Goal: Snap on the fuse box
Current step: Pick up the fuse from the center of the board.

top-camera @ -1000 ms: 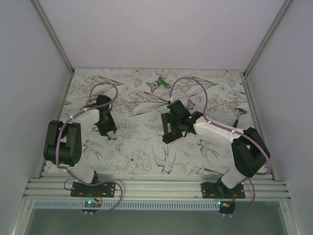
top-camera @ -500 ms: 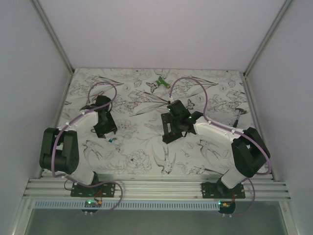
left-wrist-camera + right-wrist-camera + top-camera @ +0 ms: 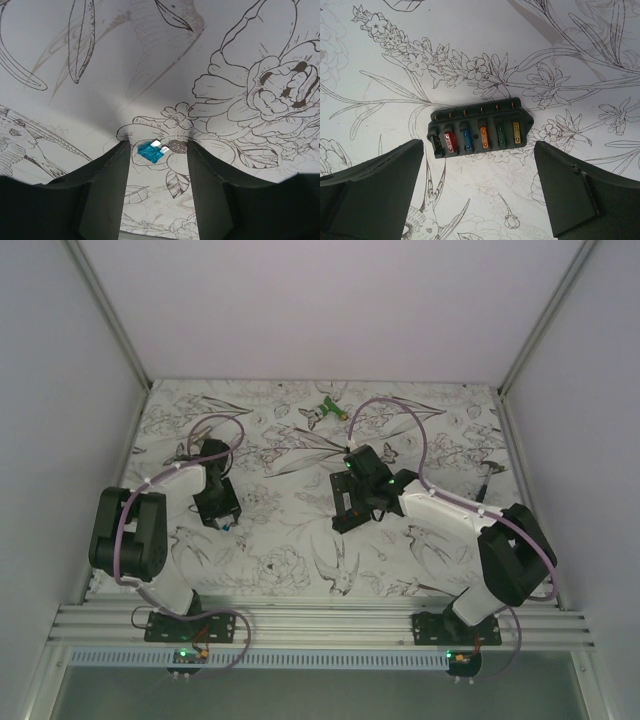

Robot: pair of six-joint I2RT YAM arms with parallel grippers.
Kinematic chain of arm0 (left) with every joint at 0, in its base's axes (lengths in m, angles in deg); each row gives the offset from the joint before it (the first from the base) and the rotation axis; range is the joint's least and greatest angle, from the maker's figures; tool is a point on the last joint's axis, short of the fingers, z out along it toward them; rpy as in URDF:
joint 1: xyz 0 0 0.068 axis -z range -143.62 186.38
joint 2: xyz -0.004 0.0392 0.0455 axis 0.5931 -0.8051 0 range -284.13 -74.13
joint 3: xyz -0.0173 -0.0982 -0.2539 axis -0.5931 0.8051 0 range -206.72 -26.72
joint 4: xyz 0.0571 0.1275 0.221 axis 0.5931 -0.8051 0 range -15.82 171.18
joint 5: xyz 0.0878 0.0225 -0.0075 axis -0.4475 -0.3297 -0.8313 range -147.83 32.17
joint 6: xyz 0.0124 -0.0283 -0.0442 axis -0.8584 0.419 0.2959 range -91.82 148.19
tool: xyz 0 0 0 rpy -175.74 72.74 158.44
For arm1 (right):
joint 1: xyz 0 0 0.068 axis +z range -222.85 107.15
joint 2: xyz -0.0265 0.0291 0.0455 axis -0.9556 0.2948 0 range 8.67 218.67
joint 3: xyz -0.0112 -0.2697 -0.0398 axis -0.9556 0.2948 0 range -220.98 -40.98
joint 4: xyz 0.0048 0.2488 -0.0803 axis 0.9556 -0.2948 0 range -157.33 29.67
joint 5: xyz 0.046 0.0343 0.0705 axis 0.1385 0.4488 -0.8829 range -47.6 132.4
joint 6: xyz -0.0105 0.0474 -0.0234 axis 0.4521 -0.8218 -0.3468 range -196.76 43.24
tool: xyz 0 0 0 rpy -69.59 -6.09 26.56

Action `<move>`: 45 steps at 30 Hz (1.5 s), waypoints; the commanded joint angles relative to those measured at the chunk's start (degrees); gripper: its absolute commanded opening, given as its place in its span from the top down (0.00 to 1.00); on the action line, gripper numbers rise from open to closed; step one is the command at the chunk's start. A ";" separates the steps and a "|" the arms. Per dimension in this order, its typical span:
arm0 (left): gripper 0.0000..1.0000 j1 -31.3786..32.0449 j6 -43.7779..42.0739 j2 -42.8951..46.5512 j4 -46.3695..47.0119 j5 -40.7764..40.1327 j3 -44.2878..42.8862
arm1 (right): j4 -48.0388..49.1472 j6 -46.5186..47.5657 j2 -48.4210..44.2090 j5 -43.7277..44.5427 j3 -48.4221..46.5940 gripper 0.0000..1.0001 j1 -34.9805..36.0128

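The fuse box (image 3: pixel 479 132) is a black oblong block lying flat on the flower-print table, with red, blue, orange, green and yellow fuses in its slots and the leftmost slot empty. My right gripper (image 3: pixel 479 149) is open and hovers above it, its jaws wide on either side and touching nothing. In the top view the right gripper (image 3: pixel 352 508) hides part of the box. My left gripper (image 3: pixel 159 148) is open and low over a loose blue fuse (image 3: pixel 149 152) that lies between its fingertips. In the top view the left gripper (image 3: pixel 217 507) stands at the left, with the blue fuse (image 3: pixel 227 525) just in front of it.
A green-and-white gadget (image 3: pixel 326 409) lies at the back middle of the table. A small dark item (image 3: pixel 492 468) lies near the right wall. White walls close in the left, right and back sides.
My left gripper has moved a little nearer, over the blue fuse. The right arm has barely moved.
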State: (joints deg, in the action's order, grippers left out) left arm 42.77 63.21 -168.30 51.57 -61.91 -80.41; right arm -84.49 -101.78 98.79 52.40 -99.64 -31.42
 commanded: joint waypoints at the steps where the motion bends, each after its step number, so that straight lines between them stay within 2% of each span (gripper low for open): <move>1: 0.49 0.69 -0.66 -1.19 -0.91 3.09 0.27 | 1.42 -0.12 -2.10 1.00 0.03 0.00 -0.56; 11: 0.54 3.05 1.62 1.07 -2.04 4.34 1.50 | 1.40 -0.03 -1.53 0.81 0.00 0.00 -0.56; 19: 0.50 3.62 4.90 0.05 -3.75 -2.15 -0.08 | 1.49 0.07 -1.53 0.69 -0.03 0.00 -0.56; 30: 0.59 4.73 5.78 -2.88 -3.72 -3.62 -1.66 | 1.49 0.15 -1.44 0.39 0.04 0.00 -0.52; 45: 0.71 5.19 8.60 -1.40 -3.71 0.35 0.49 | 1.53 0.31 -1.95 0.25 0.19 0.00 -0.56</move>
State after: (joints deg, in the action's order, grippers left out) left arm 47.34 70.03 -169.72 49.80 -63.28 -81.83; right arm -84.29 -101.58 98.07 52.37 -99.61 -31.42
